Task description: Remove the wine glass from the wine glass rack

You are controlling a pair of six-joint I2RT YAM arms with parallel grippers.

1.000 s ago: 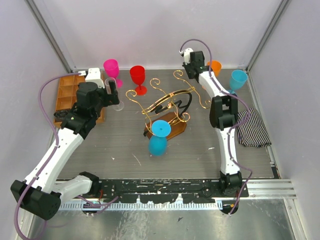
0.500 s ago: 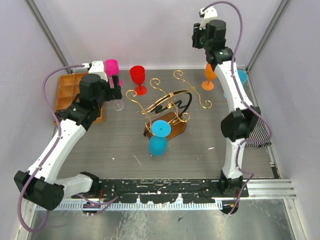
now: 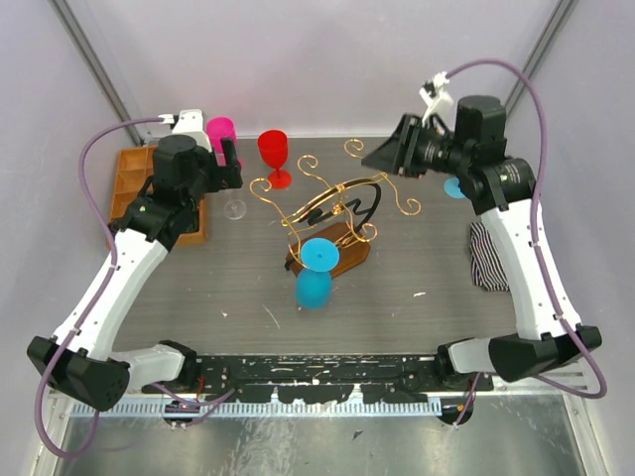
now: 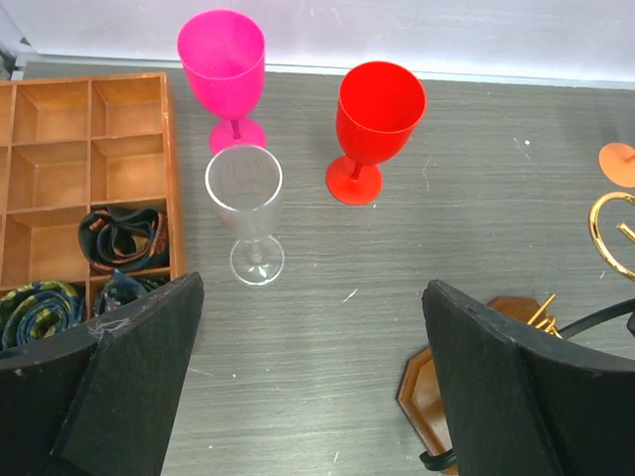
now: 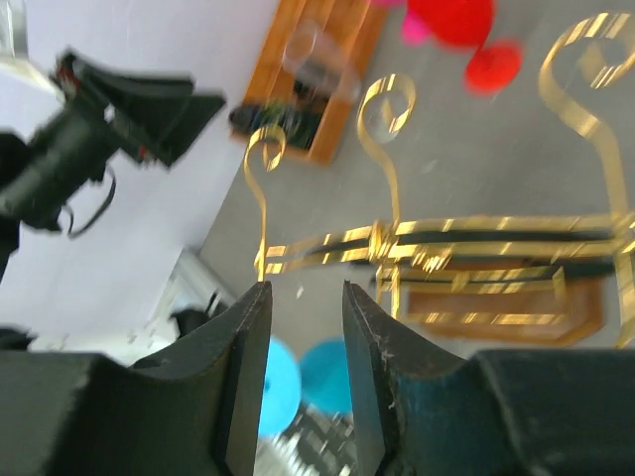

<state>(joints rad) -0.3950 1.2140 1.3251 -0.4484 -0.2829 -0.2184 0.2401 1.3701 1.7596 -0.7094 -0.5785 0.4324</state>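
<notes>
Wine glass [image 3: 315, 286], one, blue, hangs on wine glass rack [image 3: 355, 254], mid-worktop. Three more stand near far-left corner: pink glass [image 4: 221, 50], clear glass [image 4: 244, 183], red glass [image 4: 379, 99]. Left gripper [image 4: 310, 288] spread wide, empty. Right gripper [image 5: 305, 290] slightly parted, empty.

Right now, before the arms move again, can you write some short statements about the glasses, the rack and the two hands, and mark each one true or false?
1. A blue wine glass hangs upside down on the wine glass rack. True.
2. The left hand grips the clear glass. False: this hand is open and empty, and the clear glass stands on the table beside the tray.
3. The red glass lies on its side. False: it stands upright.
4. The right hand holds nothing between its fingers. True.
</notes>
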